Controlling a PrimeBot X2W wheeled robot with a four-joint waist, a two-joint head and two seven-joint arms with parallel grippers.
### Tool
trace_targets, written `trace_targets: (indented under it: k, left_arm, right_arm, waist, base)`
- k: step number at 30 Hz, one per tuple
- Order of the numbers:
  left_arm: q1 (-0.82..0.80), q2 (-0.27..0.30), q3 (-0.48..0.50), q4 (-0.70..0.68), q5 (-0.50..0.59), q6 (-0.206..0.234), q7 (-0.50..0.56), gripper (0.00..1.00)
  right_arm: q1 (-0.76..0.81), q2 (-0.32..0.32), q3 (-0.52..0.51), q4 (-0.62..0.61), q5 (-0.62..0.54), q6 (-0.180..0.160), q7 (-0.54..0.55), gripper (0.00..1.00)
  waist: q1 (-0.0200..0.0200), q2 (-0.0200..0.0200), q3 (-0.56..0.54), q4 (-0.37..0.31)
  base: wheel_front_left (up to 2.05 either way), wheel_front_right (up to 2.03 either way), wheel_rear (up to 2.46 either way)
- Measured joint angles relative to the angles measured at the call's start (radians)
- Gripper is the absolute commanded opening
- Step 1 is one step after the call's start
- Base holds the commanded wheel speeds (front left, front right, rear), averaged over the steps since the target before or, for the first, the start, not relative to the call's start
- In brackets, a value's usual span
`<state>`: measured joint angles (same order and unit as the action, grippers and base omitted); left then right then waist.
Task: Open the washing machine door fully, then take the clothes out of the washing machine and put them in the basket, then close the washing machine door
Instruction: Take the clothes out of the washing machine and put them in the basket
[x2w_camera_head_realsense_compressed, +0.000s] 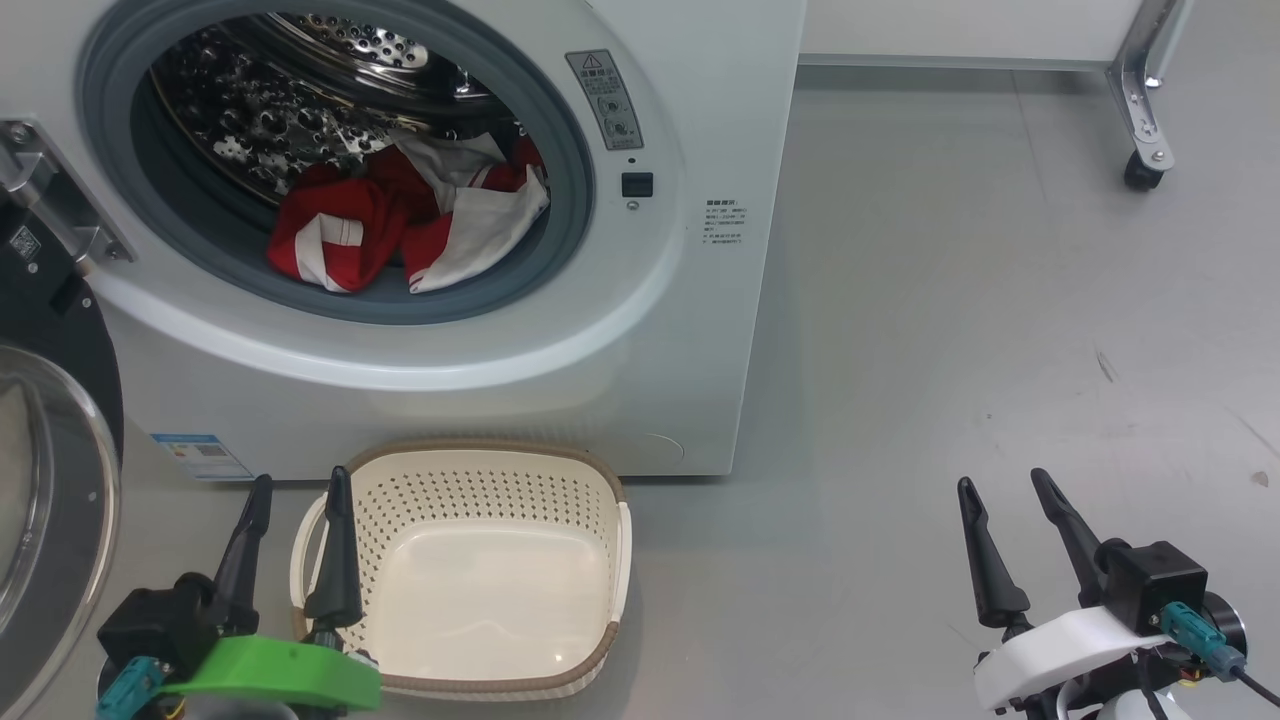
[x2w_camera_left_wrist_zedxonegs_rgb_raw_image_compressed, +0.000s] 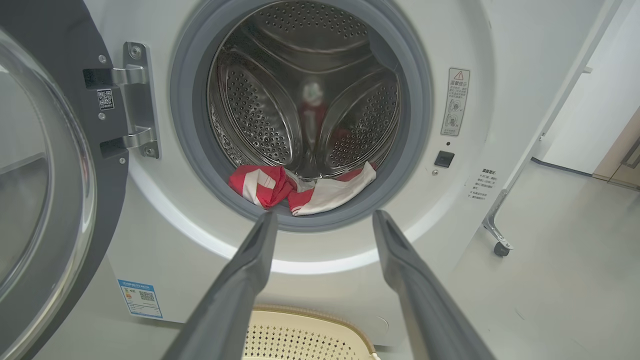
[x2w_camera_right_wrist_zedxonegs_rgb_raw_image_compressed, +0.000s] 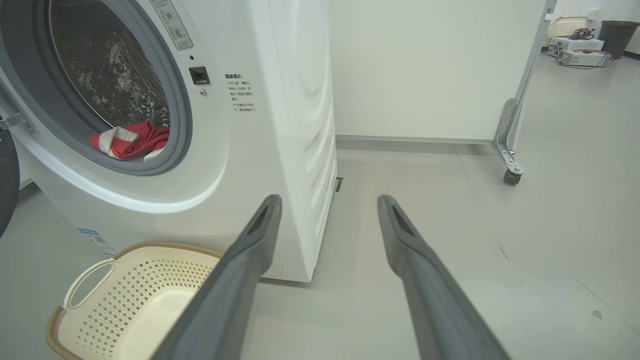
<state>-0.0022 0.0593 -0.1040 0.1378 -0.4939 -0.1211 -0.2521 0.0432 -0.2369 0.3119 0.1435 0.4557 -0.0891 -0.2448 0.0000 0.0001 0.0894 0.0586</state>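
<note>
Head view looks down on washing machine (x2w_camera_head_realsense_compressed: 690, 330) and basket (x2w_camera_head_realsense_compressed: 480, 447); 2 wrist views share both.

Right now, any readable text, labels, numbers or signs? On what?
Grey sticker on the washing machine front: warning triangle sign; characters under it too blurred to read.
Printed block right of the drum mouth: too small to read.
Blue label low on the front: too small.
QR sticker on the washing machine door: digits unreadable.
Nothing quotable.

Grey floor (x2w_camera_head_realsense_compressed: 950, 300) under right pincer (x2w_camera_head_realsense_compressed: 1002, 482), dark scuff (x2w_camera_head_realsense_compressed: 1103, 365) near, ahead. White partition panel (x2w_camera_right_wrist_zedxonegs_rgb_raw_image_compressed: 425, 70) well ahead; metal leg (x2w_camera_right_wrist_zedxonegs_rgb_raw_image_compressed: 507, 135), black caster (x2w_camera_right_wrist_zedxonegs_rgb_raw_image_compressed: 511, 176) ahead-right. Dark bin (x2w_camera_right_wrist_zedxonegs_rgb_raw_image_compressed: 617, 35), cabled boxes (x2w_camera_right_wrist_zedxonegs_rgb_raw_image_compressed: 580, 55) far beyond.
</note>
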Motion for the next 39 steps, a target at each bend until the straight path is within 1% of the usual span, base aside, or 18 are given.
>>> trace_targets:
  k: [13, 39]
  left_arm:
    - [0.0, 0.007, 0.012, -0.017, 0.002, 0.0, 0.0, 1.0]
    - [0.001, 0.007, 0.008, -0.011, 0.012, 0.0, 0.0, 1.0]
  right_arm:
    - [0.0, 0.001, 0.0, 0.002, 0.0, 0.0, 0.0, 1.0]
    - [-0.003, 0.002, 0.0, 0.004, 0.0, 0.0, 0.0, 1.0]
  waist:
    - [0.0, 0.0, 0.004, -0.002]
    - [0.0, 0.0, 0.013, -0.001]
  base:
    - [0.38, -0.38, 0.0]
    - [0.01, -0.01, 0.0]
